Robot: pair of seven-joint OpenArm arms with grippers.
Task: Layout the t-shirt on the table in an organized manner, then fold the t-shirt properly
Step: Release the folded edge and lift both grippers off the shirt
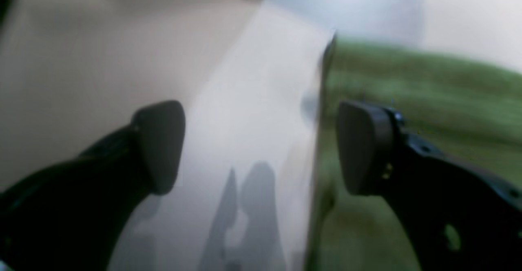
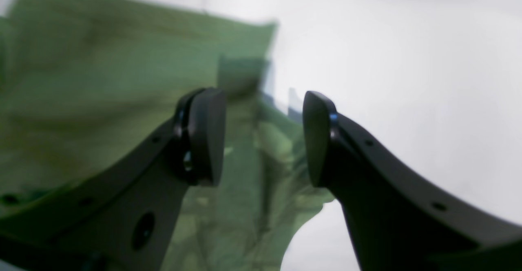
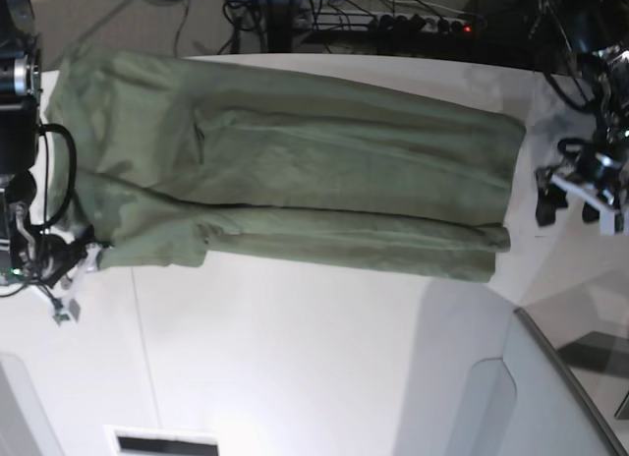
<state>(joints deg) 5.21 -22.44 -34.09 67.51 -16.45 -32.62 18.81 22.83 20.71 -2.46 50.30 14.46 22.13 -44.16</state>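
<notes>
Two grippers, both with jaws apart and nothing between them. The t-shirt (image 3: pixel 285 171) lies stretched across the far half of the table (image 3: pixel 295 358), long side running left to right, with lengthwise creases and a folded band along its near edge. The right gripper (image 2: pixel 263 136) sits over the shirt's edge at the left end. The left gripper (image 1: pixel 261 146) hangs at the right end, just beside the cloth, over bare white table.
</notes>
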